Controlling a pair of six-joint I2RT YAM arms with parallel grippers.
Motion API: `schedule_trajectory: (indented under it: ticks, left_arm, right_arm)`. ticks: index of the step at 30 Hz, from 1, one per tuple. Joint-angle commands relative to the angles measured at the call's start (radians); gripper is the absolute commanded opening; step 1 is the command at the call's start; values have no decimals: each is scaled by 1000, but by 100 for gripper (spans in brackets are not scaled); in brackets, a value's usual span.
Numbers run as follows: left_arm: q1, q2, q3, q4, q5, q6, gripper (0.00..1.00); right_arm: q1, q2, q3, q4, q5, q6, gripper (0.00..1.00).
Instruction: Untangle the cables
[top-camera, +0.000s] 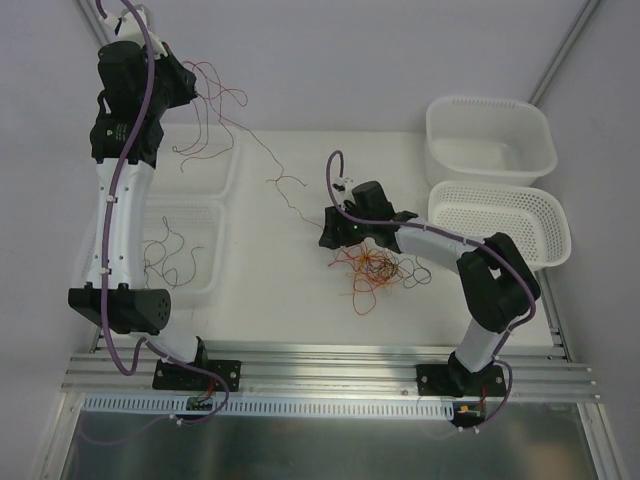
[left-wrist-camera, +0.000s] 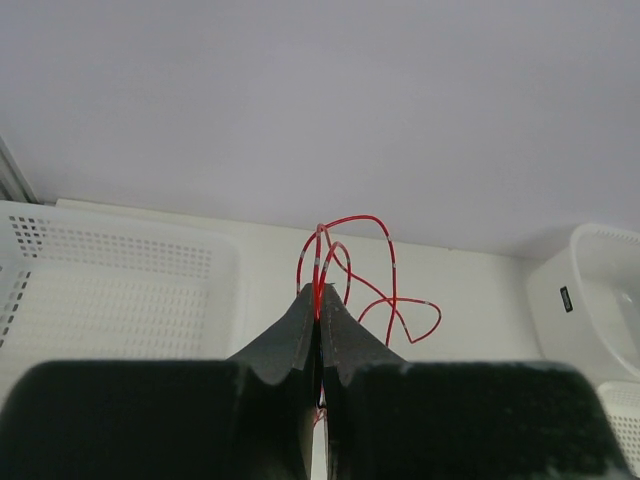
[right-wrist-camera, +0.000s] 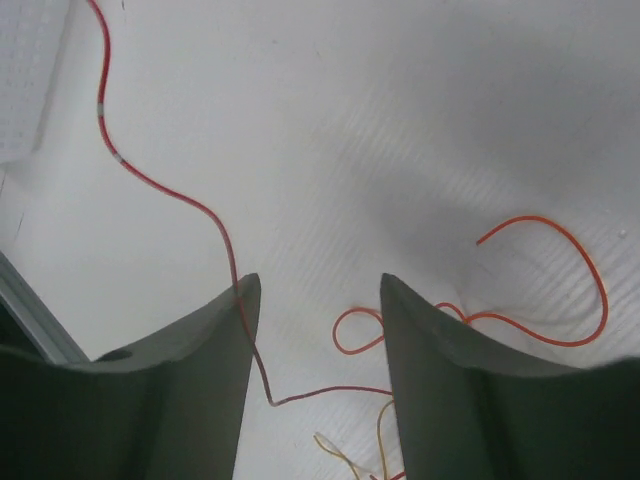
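Top external: white plastic baskets (top-camera: 488, 101) flank tangled thin coloured cables (top-camera: 375, 268). Left gripper (left-wrist-camera: 320, 300) pinches one red cable (left-wrist-camera: 352, 218); right gripper (right-wrist-camera: 315, 290) gapes.

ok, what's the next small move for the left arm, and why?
Probably lift the left gripper a little, away from the tangle. It is shut on a red cable whose tail trails across the table to beside the open right gripper, so it may not be free yet.
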Motion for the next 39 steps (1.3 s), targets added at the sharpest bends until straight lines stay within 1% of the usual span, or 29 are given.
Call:
schedule_trajectory:
  ticks: [1, 2, 3, 4, 5, 7, 8, 9, 11, 12, 16, 18, 19, 22, 28, 30, 36, 39]
  left_arm:
    - [11, -6, -5, 33, -36, -2, 0]
    - [14, -1, -2, 33, -42, -1, 0]
    - [17, 11, 1, 35, -56, 4, 0]
    - [18, 15, 7, 34, -62, 7, 0]
    - [18, 22, 9, 33, -73, 10, 0]
    - [51, 40, 9, 35, -119, 16, 0]
    - [67, 46, 11, 34, -124, 13, 0]
    - [77, 61, 12, 35, -128, 7, 0]
    - [98, 80, 21, 32, -139, 1, 0]
    - [119, 95, 23, 32, -145, -14, 0]
    - [176, 129, 47, 32, -134, -65, 0]
    - [190, 152, 61, 33, -124, -73, 0]
    - [195, 161, 76, 32, -115, -68, 0]
    - [193, 201, 113, 34, -84, -56, 0]
    - [195, 310, 188, 35, -70, -2, 0]
    - [199, 350, 192, 37, -75, 7, 0]
    - [213, 410, 127, 47, -110, -28, 0]
    - [224, 425, 57, 60, -130, -51, 0]
  right_arm:
    - [10, 5, 24, 89, -72, 38, 52]
    - [10, -6, 1, 86, -69, 36, 25]
    - [10, -28, -16, 79, -63, 27, 11]
    - [10, -53, -34, 66, -52, 18, 1]
    - [12, -115, -82, 39, -35, 4, 1]
    - [7, -183, -137, 13, -14, -39, 1]
    - [4, -259, -162, -16, -4, -39, 1]
    - [2, -295, -211, -56, 3, -69, 1]
    - [-4, -372, -254, -127, 26, -99, 1]
    - [-4, -444, -295, -148, 34, -102, 1]
    - [-10, -565, -378, -236, 104, -104, 1]
    - [-10, -610, -401, -273, 114, -91, 1]
    - [-10, -657, -429, -280, 117, -84, 1]
    - [-8, -725, -432, -305, 112, -62, 1]
    - [-10, -766, -378, -345, 114, -59, 1]
    - [-8, -766, -361, -354, 112, -61, 1]
    - [-8, -766, -351, -366, 117, -54, 1]
    - [-10, -763, -351, -366, 118, -50, 1]
